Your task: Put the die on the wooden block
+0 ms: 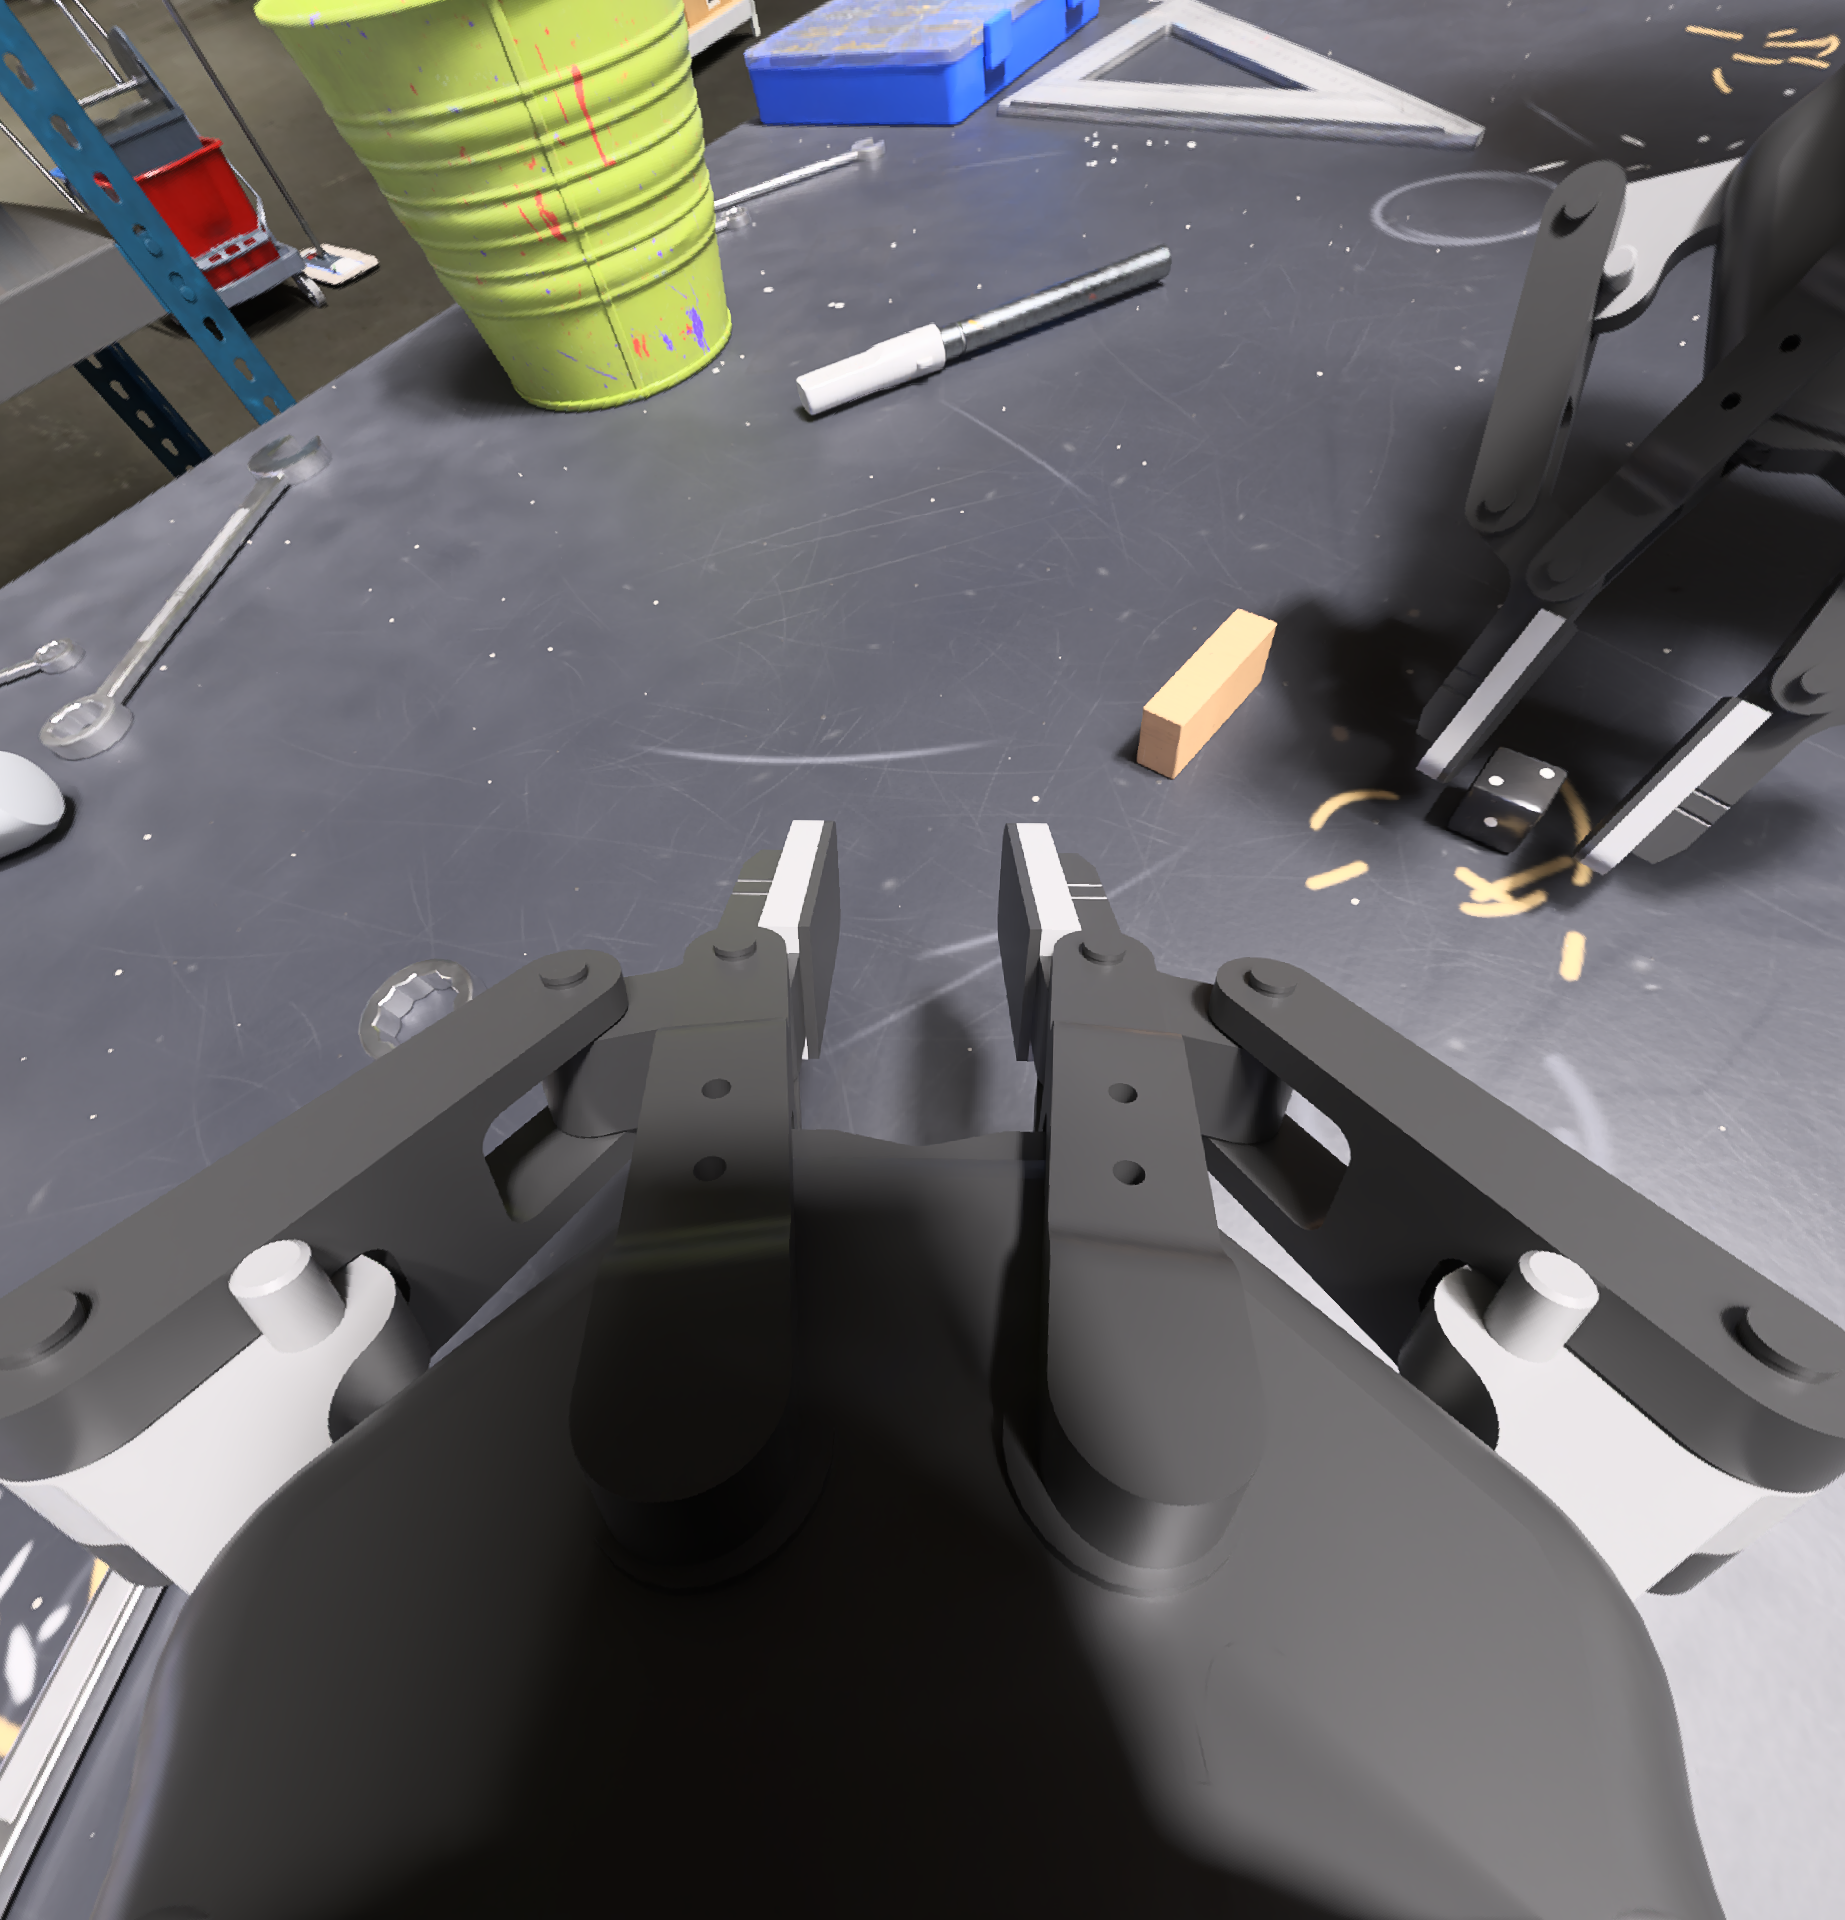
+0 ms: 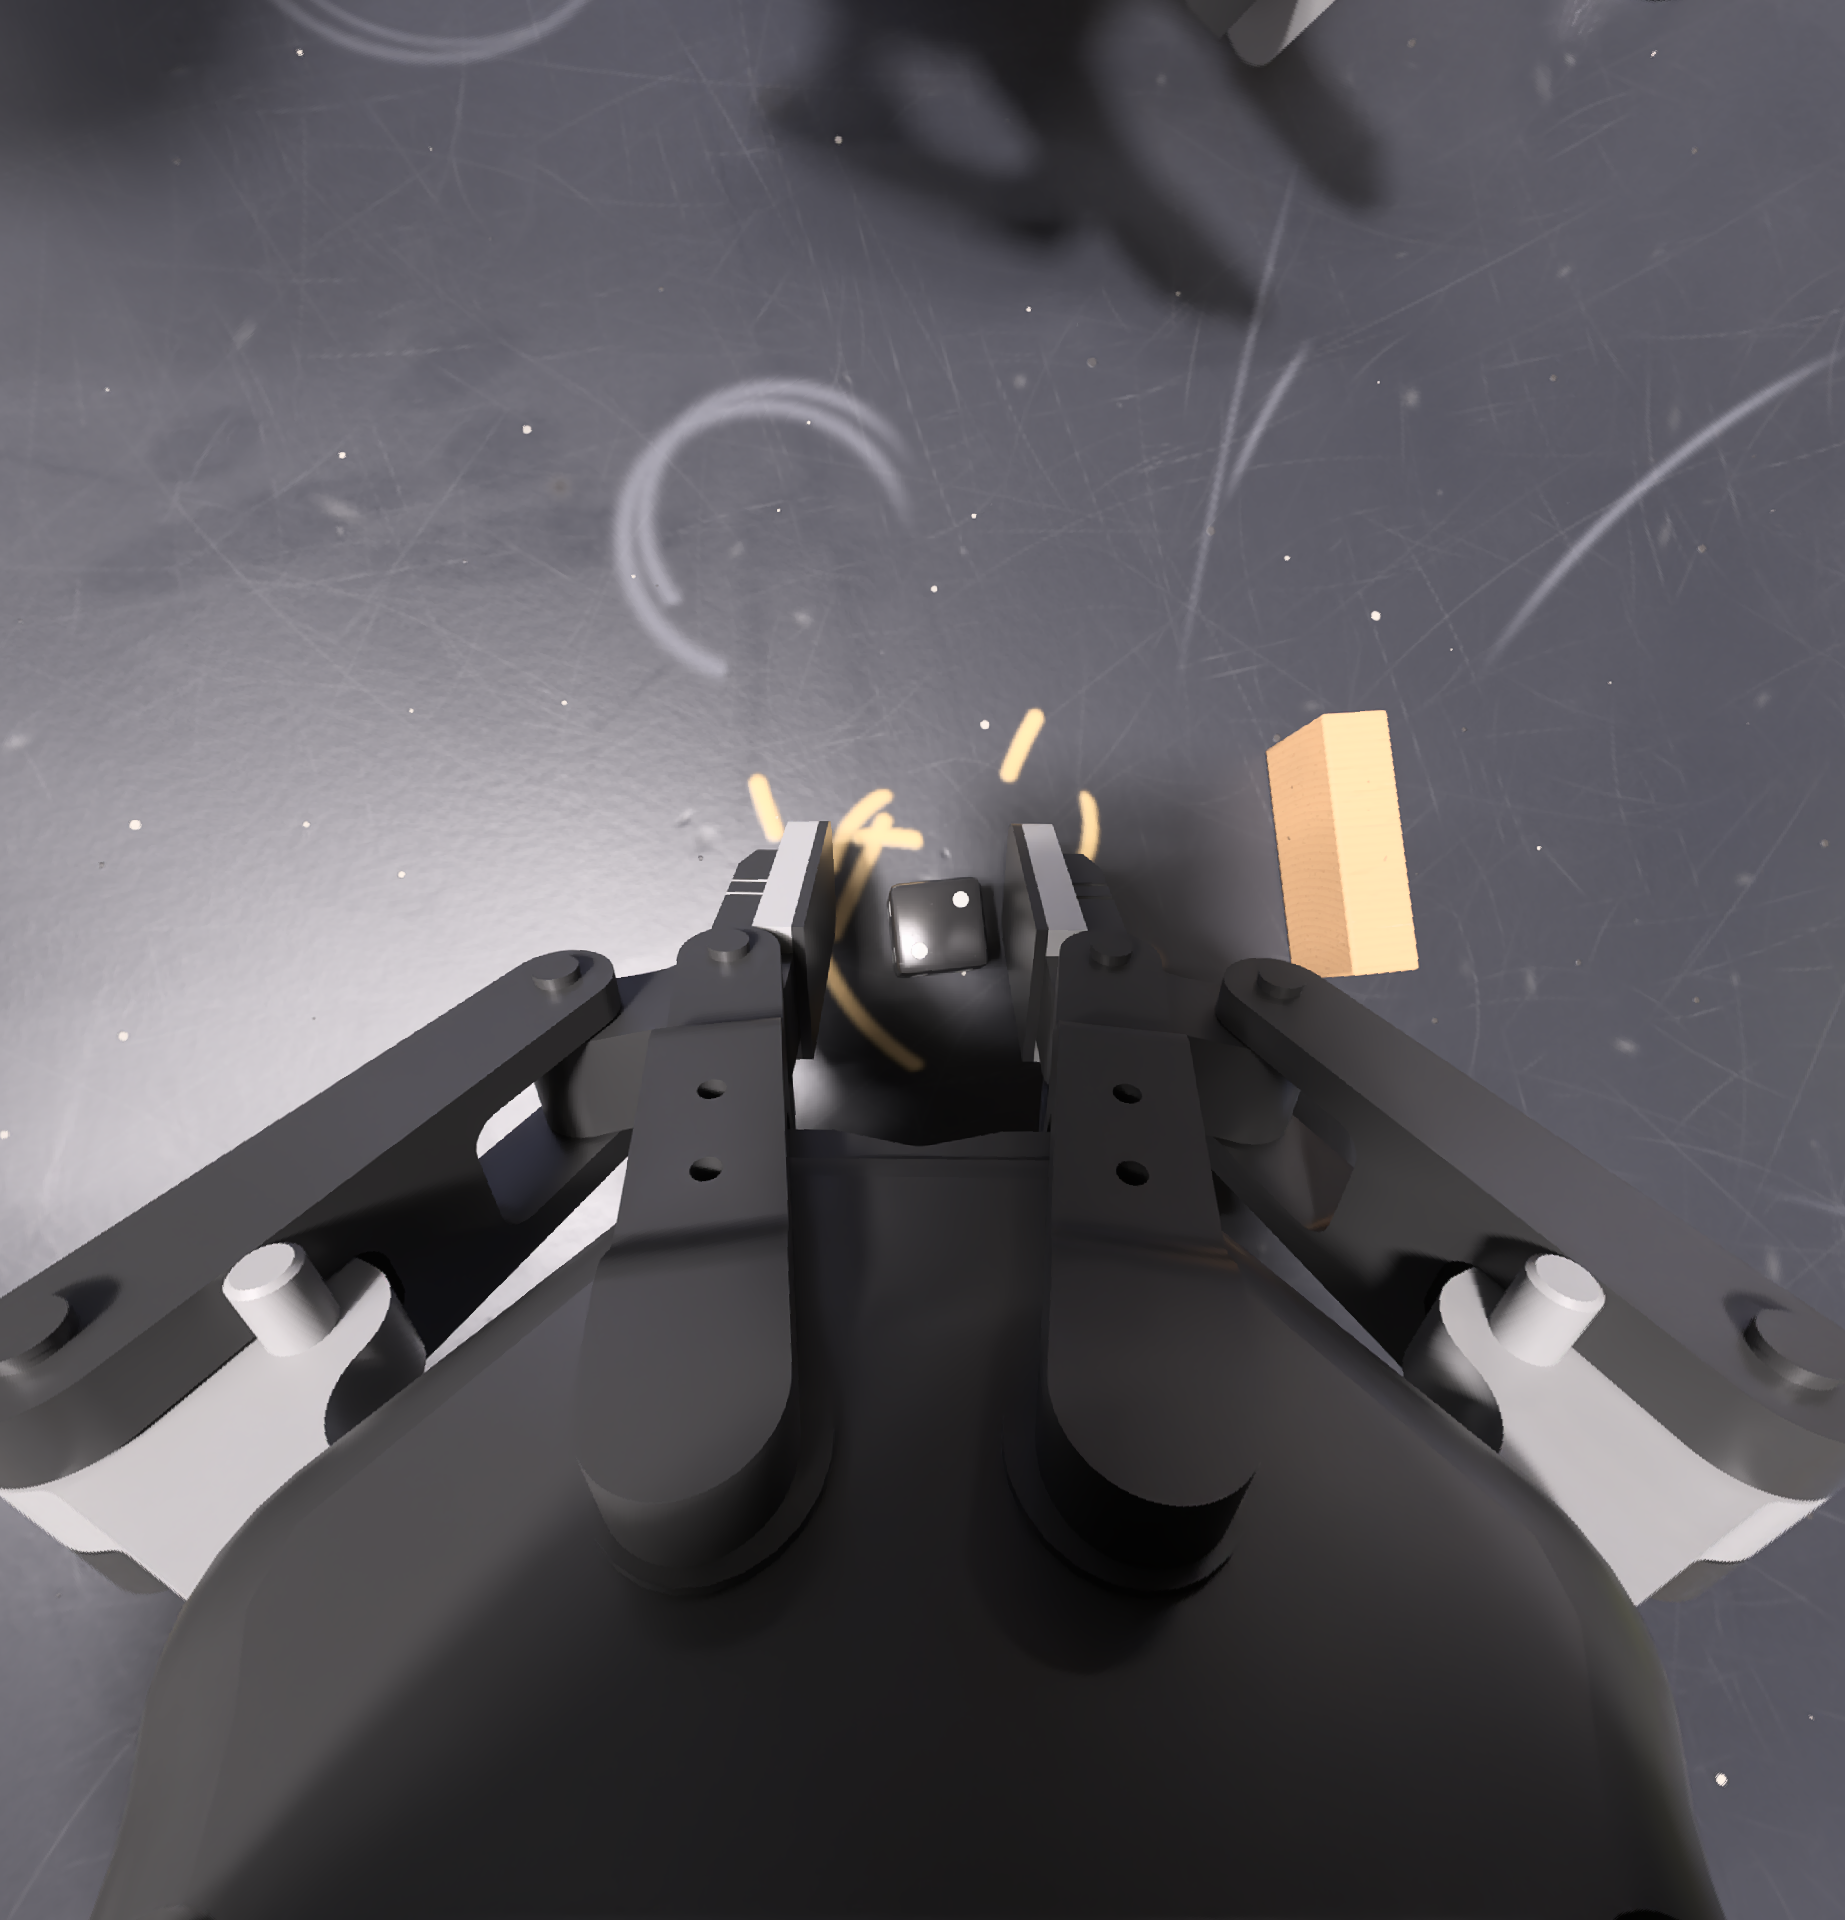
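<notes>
Black with white pips, the die [image 2: 936, 925] sits on the scratched grey table [image 2: 378, 623] among pale yellow paint marks [image 2: 871, 831], between the fingers of the right hand [image 2: 923, 883]. That hand is spread around it, a gap showing on each side, so nothing is gripped. From the left wrist view the same right hand [image 1: 1510, 810] reaches down with its fingertips at the table, the die [image 1: 1507, 800] between them. The wooden block [image 1: 1209, 694] lies flat near the die, apart from it. The left hand [image 1: 918, 883] hovers over bare table, released and holding nothing. Farther back stand a paint-spattered green bucket [image 1: 544, 197], a white-capped marker [image 1: 980, 332], a blue case [image 1: 897, 57] and a wrench [image 1: 180, 603].
</notes>
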Motion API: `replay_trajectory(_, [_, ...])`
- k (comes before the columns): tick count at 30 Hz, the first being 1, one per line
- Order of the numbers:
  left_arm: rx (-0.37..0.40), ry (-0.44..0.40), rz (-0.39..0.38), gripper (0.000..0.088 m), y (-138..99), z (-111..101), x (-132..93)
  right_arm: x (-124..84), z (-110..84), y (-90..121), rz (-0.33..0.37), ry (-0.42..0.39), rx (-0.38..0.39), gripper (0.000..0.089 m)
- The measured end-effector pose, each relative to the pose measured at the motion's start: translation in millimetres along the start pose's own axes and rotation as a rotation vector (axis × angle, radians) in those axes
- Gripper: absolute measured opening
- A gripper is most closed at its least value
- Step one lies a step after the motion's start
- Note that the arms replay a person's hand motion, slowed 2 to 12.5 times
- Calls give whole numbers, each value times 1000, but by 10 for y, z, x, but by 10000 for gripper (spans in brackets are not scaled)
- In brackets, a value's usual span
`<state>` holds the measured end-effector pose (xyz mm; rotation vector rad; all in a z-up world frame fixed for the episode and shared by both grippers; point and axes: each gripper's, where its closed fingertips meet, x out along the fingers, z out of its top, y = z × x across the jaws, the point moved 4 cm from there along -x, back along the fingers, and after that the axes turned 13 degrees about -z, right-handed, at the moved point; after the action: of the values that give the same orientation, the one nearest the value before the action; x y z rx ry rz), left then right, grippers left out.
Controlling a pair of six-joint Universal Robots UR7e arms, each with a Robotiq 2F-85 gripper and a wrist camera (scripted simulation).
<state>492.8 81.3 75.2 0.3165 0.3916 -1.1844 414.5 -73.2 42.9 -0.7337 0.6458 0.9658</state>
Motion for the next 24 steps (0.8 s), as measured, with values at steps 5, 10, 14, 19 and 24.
replay_trajectory(5, [6,21,-7,297,0,-24,44,6,13,-12,-9,1,5,302])
replay_trajectory(10, [20,32,-15,297,-16,-22,75,12,20,-5,-5,4,2,301])
replay_trajectory(14, [33,34,-27,291,-52,-6,100,12,22,2,-2,7,-4,293])
replay_trajectory(19, [52,43,-28,287,-88,10,119,11,21,2,-1,9,-16,272])
replay_trajectory(24, [74,55,-23,284,-110,17,129,5,12,-16,-7,11,-29,250])
